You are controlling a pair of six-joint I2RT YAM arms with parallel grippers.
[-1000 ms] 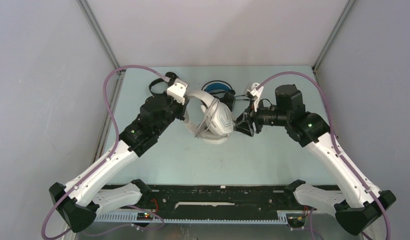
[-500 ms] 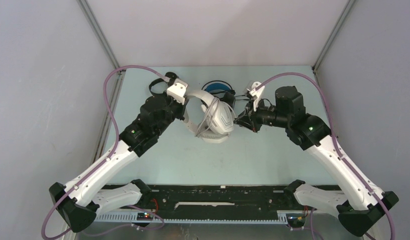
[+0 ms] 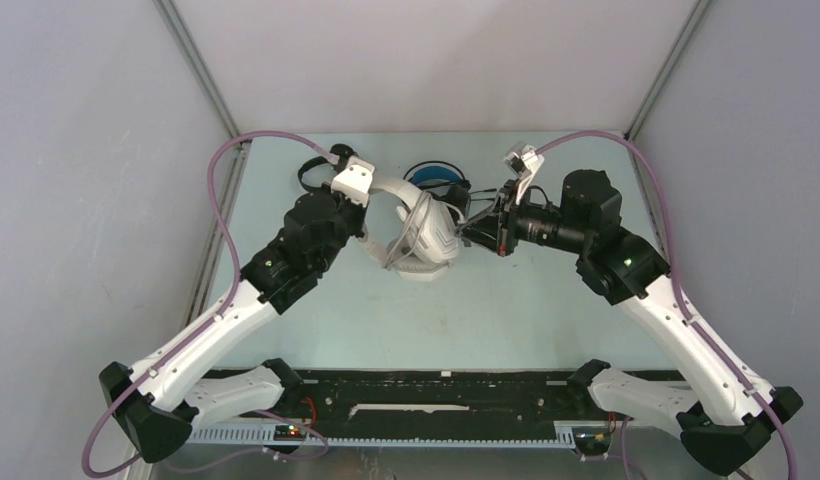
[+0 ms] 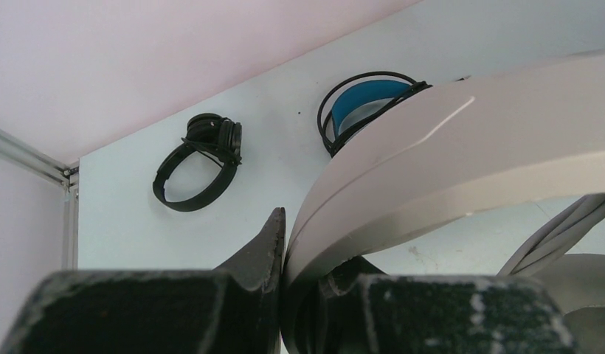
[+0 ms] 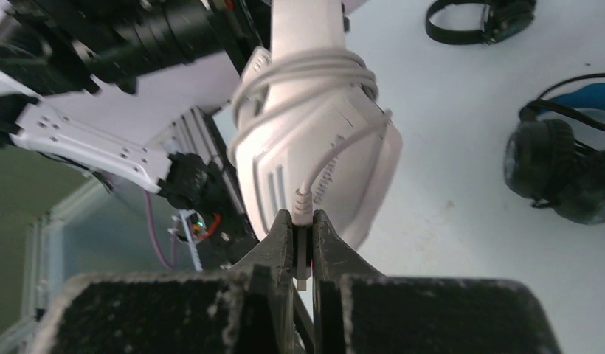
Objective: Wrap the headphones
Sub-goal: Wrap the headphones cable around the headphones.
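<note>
White headphones (image 3: 426, 240) — left fingers (image 4: 261, 247) clamp headband (image 4: 447, 162), right fingers (image 5: 279, 240) pinch cable end (image 5: 303, 198).

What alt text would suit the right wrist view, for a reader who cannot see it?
The right pincer is shut on the plug end of the cable wound around the white headphones. At the picture's right, on the table, lie a black-and-blue pair and, farther off, an all-black pair.

A robotics lab cell is shown: a pale table (image 3: 506, 320) is enclosed by plain grey panels (image 3: 76, 200) in metal frame posts (image 3: 198, 75), and cable ducting (image 3: 436, 436) is fixed along the near edge.
</note>
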